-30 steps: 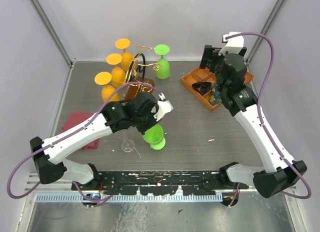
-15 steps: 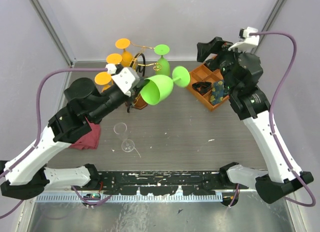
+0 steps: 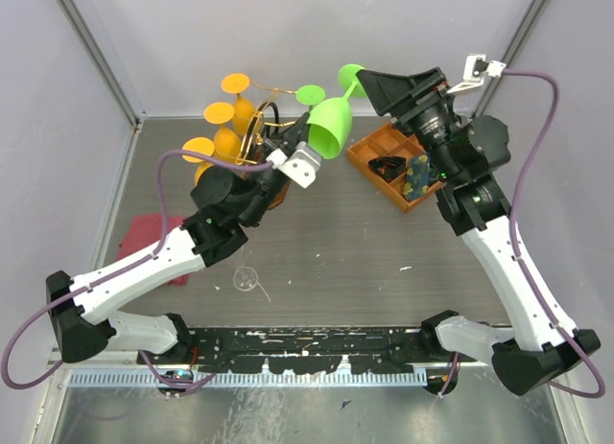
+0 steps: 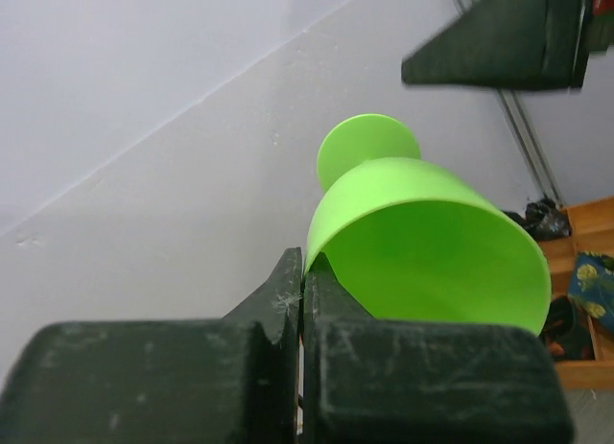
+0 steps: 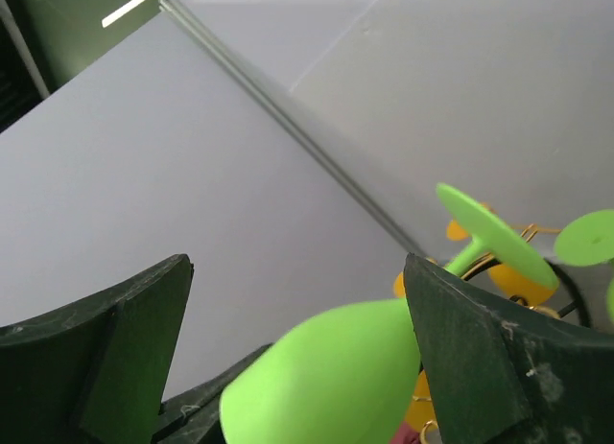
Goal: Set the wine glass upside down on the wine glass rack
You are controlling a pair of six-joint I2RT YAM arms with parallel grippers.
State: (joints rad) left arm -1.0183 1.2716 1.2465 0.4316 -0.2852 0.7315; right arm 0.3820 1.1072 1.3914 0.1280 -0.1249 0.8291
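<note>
My left gripper (image 3: 305, 162) is shut on the rim of a green wine glass (image 3: 331, 126) and holds it high, with its foot (image 3: 352, 77) pointing up and to the back right. In the left wrist view the pinched rim sits at the left gripper (image 4: 304, 281) and the bowl (image 4: 432, 252) fills the middle. My right gripper (image 3: 379, 84) stands open at the foot end. Its fingers (image 5: 480, 358) are near the green foot; contact cannot be told. The wine glass rack (image 3: 259, 128) stands behind, carrying several orange glasses (image 3: 227, 142) and another green glass (image 3: 309, 95).
An orange compartment tray (image 3: 384, 154) with small items lies at the back right under the right arm. A red cloth (image 3: 144, 235) lies at the left, and a clear glass (image 3: 247, 279) rests on the table near the front. Enclosure walls stand close behind.
The left arm lifted the green glass off the table and swung it up and back to the right. The right gripper turned towards it and is now close to it.
</note>
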